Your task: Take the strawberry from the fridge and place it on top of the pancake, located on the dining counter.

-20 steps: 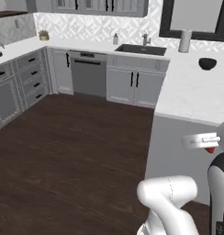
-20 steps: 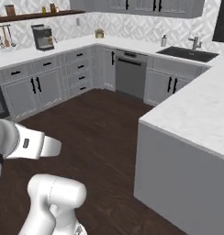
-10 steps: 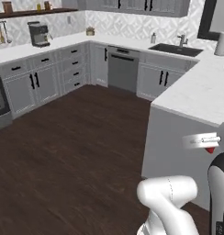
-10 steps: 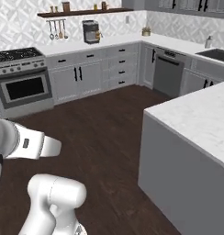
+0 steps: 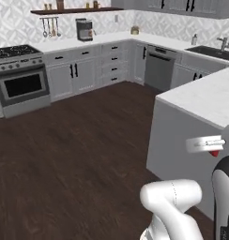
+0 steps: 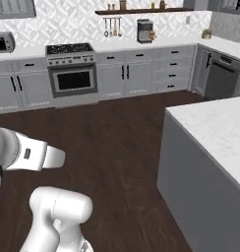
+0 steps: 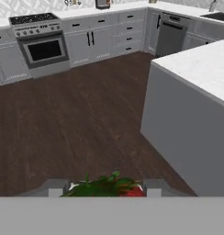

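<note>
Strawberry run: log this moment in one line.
phase: carrying | gripper: shut on strawberry | dining counter: ahead right | pancake: unseen

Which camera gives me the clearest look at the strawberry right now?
The hand view: the strawberry with its green leaves sits between the gripper fingertips, apparently held. The left base view gives just a red speck under the hand. The right base view adds nothing useful.
</note>
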Controlling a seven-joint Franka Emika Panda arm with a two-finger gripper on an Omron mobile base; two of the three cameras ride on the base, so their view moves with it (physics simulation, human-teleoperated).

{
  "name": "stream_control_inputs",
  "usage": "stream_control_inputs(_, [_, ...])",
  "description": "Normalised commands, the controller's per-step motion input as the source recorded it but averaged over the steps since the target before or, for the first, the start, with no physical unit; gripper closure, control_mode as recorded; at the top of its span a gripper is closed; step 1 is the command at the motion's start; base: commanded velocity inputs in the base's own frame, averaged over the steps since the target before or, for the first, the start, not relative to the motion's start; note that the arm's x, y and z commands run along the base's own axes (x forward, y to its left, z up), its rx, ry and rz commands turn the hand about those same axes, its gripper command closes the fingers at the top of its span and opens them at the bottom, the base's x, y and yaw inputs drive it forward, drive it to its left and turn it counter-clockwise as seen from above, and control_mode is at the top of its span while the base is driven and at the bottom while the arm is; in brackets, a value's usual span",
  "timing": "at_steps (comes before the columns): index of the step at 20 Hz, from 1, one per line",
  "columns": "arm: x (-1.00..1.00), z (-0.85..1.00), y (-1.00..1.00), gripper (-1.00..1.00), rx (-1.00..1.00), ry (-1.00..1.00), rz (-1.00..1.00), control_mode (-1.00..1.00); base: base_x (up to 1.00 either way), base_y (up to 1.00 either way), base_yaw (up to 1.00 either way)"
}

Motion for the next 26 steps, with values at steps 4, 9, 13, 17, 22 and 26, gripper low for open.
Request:
stream_control_inputs(4, [0.00,0.00,0.00,1.00,0.00,0.00,0.00,1.00,-0.67,-1.00,0.48])
stream_control_inputs(9, [0.00,0.00,0.00,1.00,0.00,0.00,0.00,1.00,-0.68,-1.00,0.47])
stream_control_inputs(13, [0.00,0.00,0.00,1.00,0.00,0.00,0.00,1.00,-0.59,-1.00,0.45])
stream_control_inputs(17, [0.00,0.00,0.00,1.00,0.00,0.00,0.00,1.00,-0.18,-1.00,0.41])
stream_control_inputs(22, [0.00,0.00,0.00,1.00,0.00,0.00,0.00,1.00,-0.16,-1.00,0.38])
stream_control_inputs(26, [0.00,0.00,0.00,1.00,0.00,0.00,0.00,1.00,-0.88,-0.88,0.16])
